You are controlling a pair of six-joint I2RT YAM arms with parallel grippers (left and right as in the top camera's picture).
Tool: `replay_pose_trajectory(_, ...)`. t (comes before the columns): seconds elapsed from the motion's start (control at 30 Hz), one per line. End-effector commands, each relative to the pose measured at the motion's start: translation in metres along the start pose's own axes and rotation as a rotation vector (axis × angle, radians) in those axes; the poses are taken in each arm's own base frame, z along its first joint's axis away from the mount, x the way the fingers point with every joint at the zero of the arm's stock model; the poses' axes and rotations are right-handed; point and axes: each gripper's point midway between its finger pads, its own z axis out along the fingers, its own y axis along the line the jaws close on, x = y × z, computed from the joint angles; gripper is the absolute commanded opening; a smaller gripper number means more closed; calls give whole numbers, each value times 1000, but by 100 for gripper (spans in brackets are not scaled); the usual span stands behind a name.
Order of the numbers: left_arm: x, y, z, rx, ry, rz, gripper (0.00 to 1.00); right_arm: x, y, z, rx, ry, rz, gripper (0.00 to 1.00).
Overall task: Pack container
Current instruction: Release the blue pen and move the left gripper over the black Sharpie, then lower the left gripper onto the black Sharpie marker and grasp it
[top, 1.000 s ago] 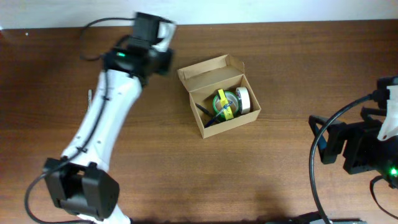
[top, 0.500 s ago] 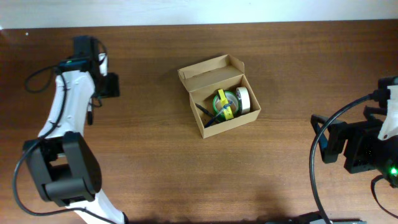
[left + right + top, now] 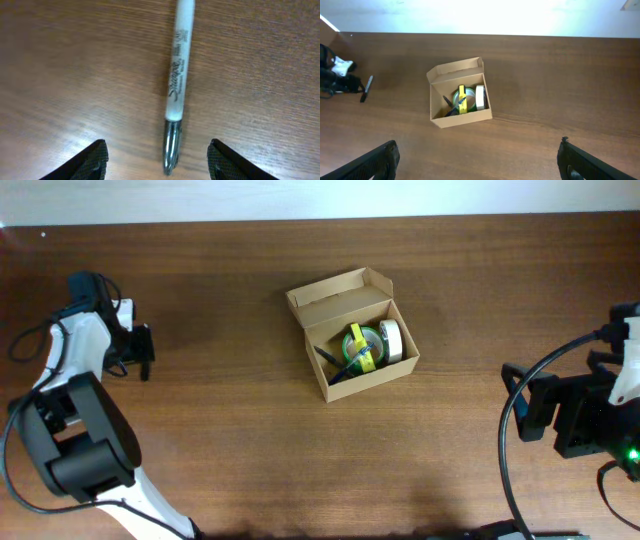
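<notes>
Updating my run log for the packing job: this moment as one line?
left gripper: open, over white black-capped marker pen | right gripper: open, empty | light-brown cardboard box: lid open, green and white tape rolls inside

Overhead + R wrist share box [image 3: 335, 292]; L wrist close-up.

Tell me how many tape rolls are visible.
2, both inside the open container: a green roll in the middle and a white roll beside it, toward the right wall. More could be hidden underneath.
</notes>
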Motion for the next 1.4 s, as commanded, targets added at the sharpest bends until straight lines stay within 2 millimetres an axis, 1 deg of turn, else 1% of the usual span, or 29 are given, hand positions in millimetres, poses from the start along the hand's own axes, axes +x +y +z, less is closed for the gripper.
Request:
replay_pose_trajectory(0.0, 1, -8, 11, 36, 2, 73, 63, 2, -5, 1, 24, 6, 1, 99)
replay_pose_trajectory(0.1, -5, -7, 11, 31, -20, 98, 61, 2, -5, 1, 24, 6, 1, 99)
replay_pose_trajectory(0.27, -15, -5, 12, 20, -63, 117, 56, 2, -5, 1, 24, 6, 1, 99)
replay_pose_trajectory(0.43, -26, -7, 11, 29, -109, 115, 54, 2, -5, 0, 24, 6, 1, 99)
replay_pose_trajectory(0.57, -28, -7, 16, 31, -111, 114, 54, 2, -5, 0, 23, 6, 2, 99)
replay_pose_trajectory(0.67, -22, -10, 30, 39, -81, 116, 55, 2, -5, 0, 23, 6, 2, 99)
replay_pose_trajectory(0.8, -13, -19, 51, 83, -40, 115, 54, 2, -5, 1, 24, 6, 2, 99)
replay_pose_trajectory(0.87, -7, -21, 62, 94, -16, 115, 53, 2, -5, 0, 23, 6, 2, 99)
replay_pose_trajectory(0.93, -3, -23, 69, 99, 0, 116, 51, 2, -5, 0, 23, 6, 3, 99)
replay_pose_trajectory(0.97, -3, -25, 72, 106, 2, 116, 49, 2, -5, 0, 23, 6, 3, 99)
replay_pose_trajectory(1.0, -3, -25, 73, 110, 0, 111, 43, 2, -5, 0, 23, 6, 3, 99)
replay_pose_trajectory(1.03, -4, -25, 73, 108, -3, 96, 32, 2, -5, 0, 23, 6, 3, 99)
replay_pose_trajectory(1.07, -5, -25, 73, 107, -8, 89, 27, 2, -5, 0, 23, 6, 3, 99)
replay_pose_trajectory(1.13, -7, -24, 73, 105, -15, 70, 4, 2, -5, 1, 24, 6, 3, 99)
replay_pose_trajectory(1.17, -7, -24, 73, 105, -14, 63, 2, 2, -5, 1, 24, 6, 3, 99)
replay_pose_trajectory(1.37, -7, -24, 73, 106, -12, 44, 2, 2, -5, 0, 23, 6, 6, 99)
